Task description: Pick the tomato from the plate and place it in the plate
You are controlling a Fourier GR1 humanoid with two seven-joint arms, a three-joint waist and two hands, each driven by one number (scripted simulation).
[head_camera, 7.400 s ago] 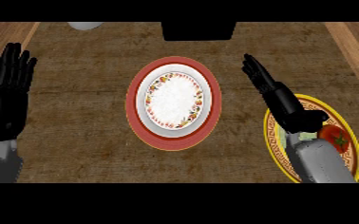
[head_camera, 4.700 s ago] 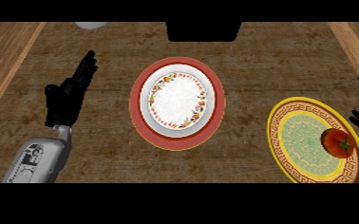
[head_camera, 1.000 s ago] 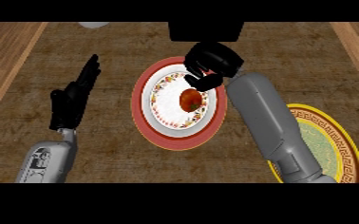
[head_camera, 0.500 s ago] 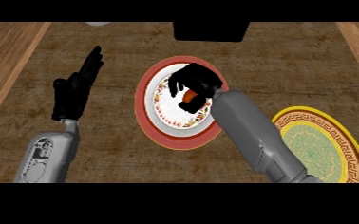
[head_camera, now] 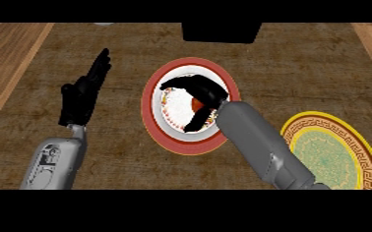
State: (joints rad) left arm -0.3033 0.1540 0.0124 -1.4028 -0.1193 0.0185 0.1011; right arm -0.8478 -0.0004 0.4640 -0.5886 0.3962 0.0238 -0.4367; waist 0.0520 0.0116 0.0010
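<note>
Tomato [head_camera: 198, 105] on the red-rimmed plate [head_camera: 187, 149], our right hand's fingers opened over it; left hand [head_camera: 81, 96] open, resting left.

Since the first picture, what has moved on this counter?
The right robot hand took the tomato off the yellow plate and carried it left to the red-rimmed plate, fingers now opened off it. Both plates stayed put; the left robot hand stays open at the left.

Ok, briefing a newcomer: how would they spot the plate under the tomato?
On the counter, look below the dark box. The plate there has a red rim and white centre, under the right hand spread open around the tomato. The other plate is yellow and green.
</note>
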